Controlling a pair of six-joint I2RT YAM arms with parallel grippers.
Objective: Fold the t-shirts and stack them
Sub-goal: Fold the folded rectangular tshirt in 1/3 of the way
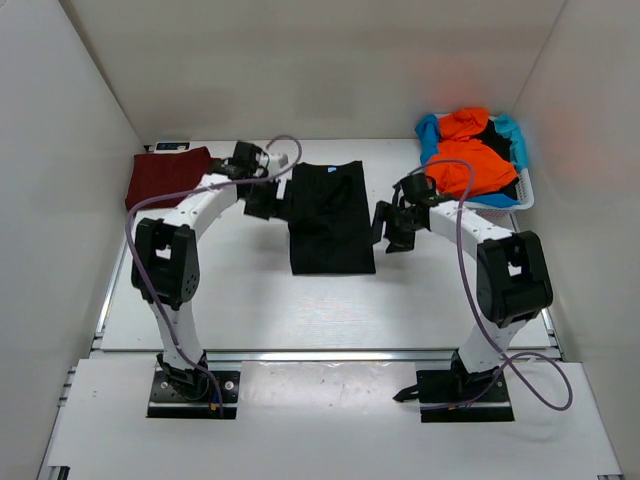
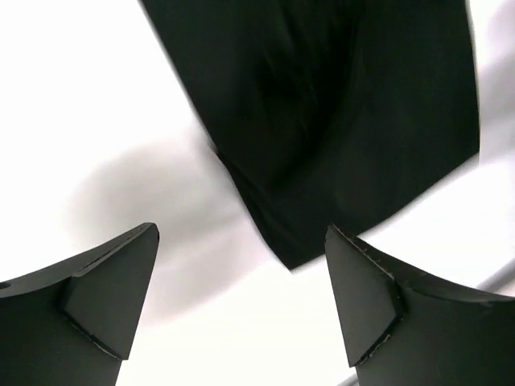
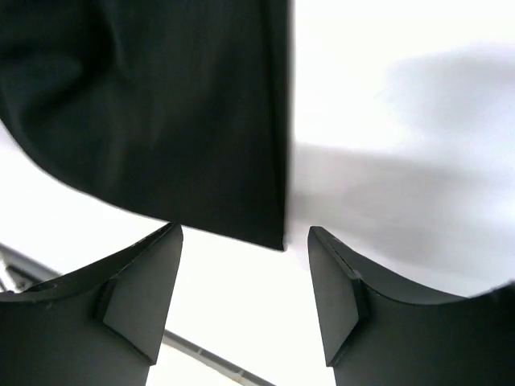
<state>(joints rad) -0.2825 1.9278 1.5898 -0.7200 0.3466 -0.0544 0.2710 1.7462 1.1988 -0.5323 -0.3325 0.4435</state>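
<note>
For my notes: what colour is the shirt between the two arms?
The shirt is black; the top view shows it best.

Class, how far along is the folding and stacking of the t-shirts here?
Done: the dark red t-shirt lies folded far left. In hand: the black t-shirt, folded mid-table, left gripper and right gripper open beside it, not yet stacked. Left: an orange t-shirt and a blue t-shirt heaped in the basket.

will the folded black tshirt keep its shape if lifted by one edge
Probably not: the black folded cloth t-shirt shows soft creases and lies flat, so it would likely droop and unfold. It looks thin, so probably light. Pushed, it may bunch rather than slide.
</note>
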